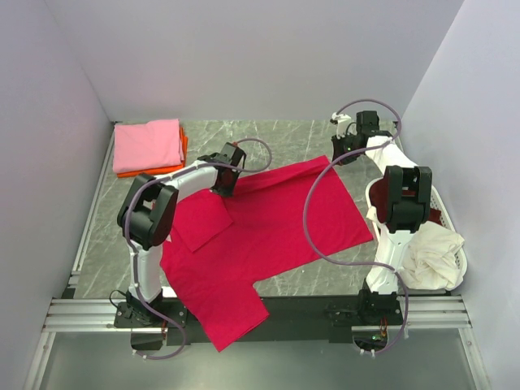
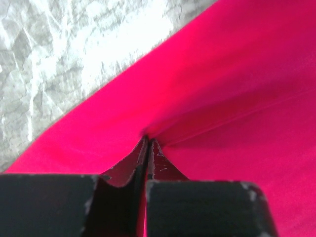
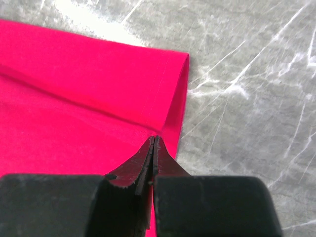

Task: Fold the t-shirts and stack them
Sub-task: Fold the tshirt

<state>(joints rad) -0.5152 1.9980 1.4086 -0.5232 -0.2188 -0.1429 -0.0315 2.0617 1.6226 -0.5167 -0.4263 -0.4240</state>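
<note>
Task item: crimson red fabric t-shirt (image 1: 268, 236), spread at table centre, near part overhanging the 6 o'clock edge onto the metal rail (image 1: 89, 313).

The left gripper (image 2: 148, 140) is clamped on a pucker of the shirt's 11 o'clock edge. The right gripper (image 3: 154, 141) is closed at the 1 o'clock hem corner; can't tell if cloth sits between the tips.

Risks:
- If the right has nothing, a lift goes one-sided and the fold skews.
- The overhang may snag the rail.
- The thin pinch could slip.

Room: bare grey marble tabletop (image 1: 276, 134) at 12. The folded pink-and-orange stack (image 1: 148, 145) at 10 and the white oval plastic basket (image 1: 465, 262) at 3 box in the sides.
</note>
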